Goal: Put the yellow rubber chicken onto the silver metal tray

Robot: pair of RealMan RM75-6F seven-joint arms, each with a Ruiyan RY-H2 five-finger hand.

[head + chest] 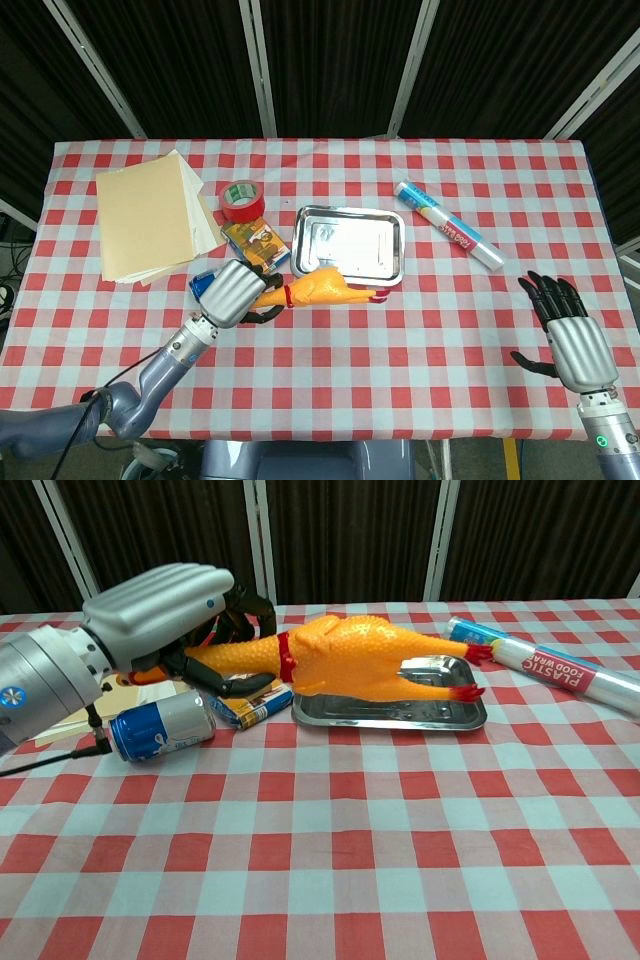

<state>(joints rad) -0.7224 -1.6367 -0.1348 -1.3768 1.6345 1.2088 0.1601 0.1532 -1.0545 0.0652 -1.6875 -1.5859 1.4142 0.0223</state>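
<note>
**Desk:** How far along is the task?

**Photographer:** Partway, by my reading. The left hand [165, 605] has its fingers wrapped round the neck of the rubber chicken [350, 658] and holds it clear of the table [400, 340], body level, its feet over the near edge of the metal tray [350, 245]. The grasp looks done, the lift still going on; what is left is to lift it higher, carry it to the right, lower it onto the tray and let go.

**Desk:** And the right hand?

**Photographer:** The right hand [568, 330] hovers by the table's right near corner, fingers spread, holding nothing.

**Desk:** Give me the count.

**Photographer:** One chicken, one tray. One roll of red tape [241, 200] toward the far edge, one stack of tan folders [150, 215] at the far left corner, one small printed box [252, 243] just left of the tray, one blue can [160, 725] lying on its side near the left hand, and one roll of plastic wrap [450, 225] to the tray's right. Two hands in all.
</note>
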